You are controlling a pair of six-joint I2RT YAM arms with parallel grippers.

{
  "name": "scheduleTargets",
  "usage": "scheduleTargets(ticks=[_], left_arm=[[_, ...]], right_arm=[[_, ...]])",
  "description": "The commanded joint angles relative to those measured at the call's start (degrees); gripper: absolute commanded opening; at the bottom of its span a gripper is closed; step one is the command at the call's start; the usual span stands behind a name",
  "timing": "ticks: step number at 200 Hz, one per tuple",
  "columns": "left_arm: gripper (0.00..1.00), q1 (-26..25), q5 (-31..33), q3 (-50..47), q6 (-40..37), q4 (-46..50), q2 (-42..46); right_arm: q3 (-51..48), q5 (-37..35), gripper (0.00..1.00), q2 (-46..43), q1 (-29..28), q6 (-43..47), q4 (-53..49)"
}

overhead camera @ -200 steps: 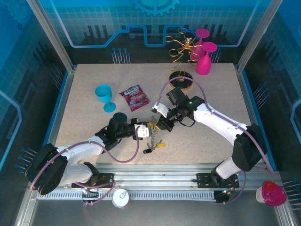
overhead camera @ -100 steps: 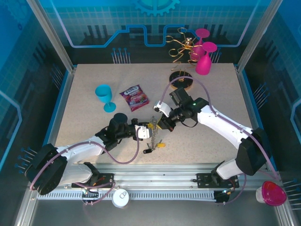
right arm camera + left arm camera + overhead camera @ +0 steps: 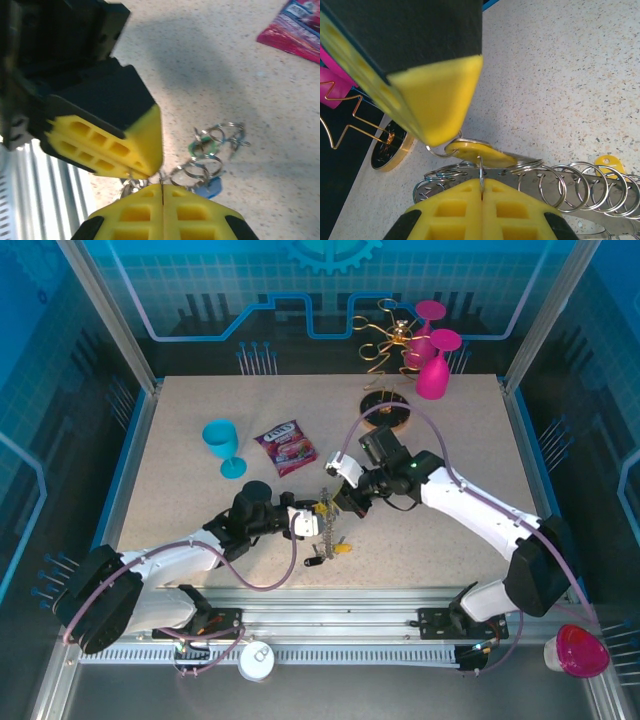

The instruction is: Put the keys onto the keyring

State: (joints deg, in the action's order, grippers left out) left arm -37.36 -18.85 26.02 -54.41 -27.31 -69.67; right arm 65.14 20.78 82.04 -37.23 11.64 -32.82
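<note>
Keyring (image 3: 325,515) chain is running between the two claws near the middle of the worktop (image 3: 200,405) in the top view. Left claw (image 3: 308,521) and right claw (image 3: 340,502) are meeting tip to tip, both pressed together. Loose keys (image 3: 335,550) are lying just near of them, with a snack packet (image 3: 286,447) and blue goblet (image 3: 222,445) sitting farther left.

Left wrist: left claw is pinching a thin ring wire. A yellow key head (image 3: 470,151) is sitting just beyond its tips, and the right claw's pad (image 3: 435,100) is touching a wire curl there.

Right wrist: right claw is staying pressed together, but I cannot tell what it is pinching. A green key (image 3: 196,148) and blue key (image 3: 209,189) are showing among the rings beyond.
</note>
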Motion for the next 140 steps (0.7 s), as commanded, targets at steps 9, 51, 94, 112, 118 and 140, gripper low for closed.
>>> scheduleTargets(ticks=[9,51,94,112,118,140], left_arm=[[0.00,-0.4,-0.1,-0.4,-0.7,1.4,1.4],[0.00,-0.3,-2.7,0.5,2.3,3.0,1.0],[0.00,0.7,-6.7,2.2,6.7,6.4,1.2],[0.00,1.6,-9.0,3.1,9.4,8.3,1.2],[0.00,1.8,-9.6,3.4,10.0,9.1,1.1],[0.00,2.8,-11.5,4.6,12.7,11.1,0.4]], right_arm=[[-4.3,-14.2,0.00,-5.9,-0.9,4.6,6.6],[-7.7,-9.2,0.00,-8.3,-0.4,14.3,11.0],[-8.9,-0.4,0.00,-7.8,-0.9,22.6,12.2],[-9.0,0.9,0.00,-7.7,-1.1,26.0,11.7],[-9.2,1.1,0.00,-7.8,-1.2,26.6,11.9],[-9.9,2.4,0.00,-8.7,-1.6,29.2,11.6]])
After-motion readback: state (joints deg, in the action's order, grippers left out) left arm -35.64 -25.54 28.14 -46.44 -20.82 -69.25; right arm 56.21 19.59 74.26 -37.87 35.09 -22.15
